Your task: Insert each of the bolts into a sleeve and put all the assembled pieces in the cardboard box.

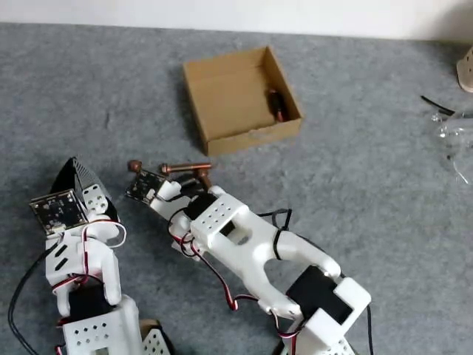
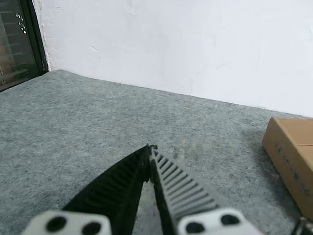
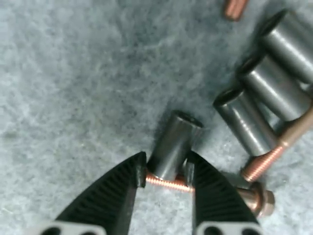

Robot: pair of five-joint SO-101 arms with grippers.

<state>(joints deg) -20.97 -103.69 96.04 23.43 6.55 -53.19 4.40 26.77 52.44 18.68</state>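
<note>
Three spare sleeves (image 3: 268, 85) lie just beside the right hand (image 3: 165, 170), which sits near the cardboard box (image 1: 251, 137) on its front-wall side. It is narrowly parted and not yet gripping, with one sleeve (image 3: 173, 142) and a bolt (image 3: 166, 183) thread at its fingertips. Keep that sleeve's bore square to the thread before pushing. The left hand (image 2: 149, 151), farther from the box, is closed and empty.
</note>
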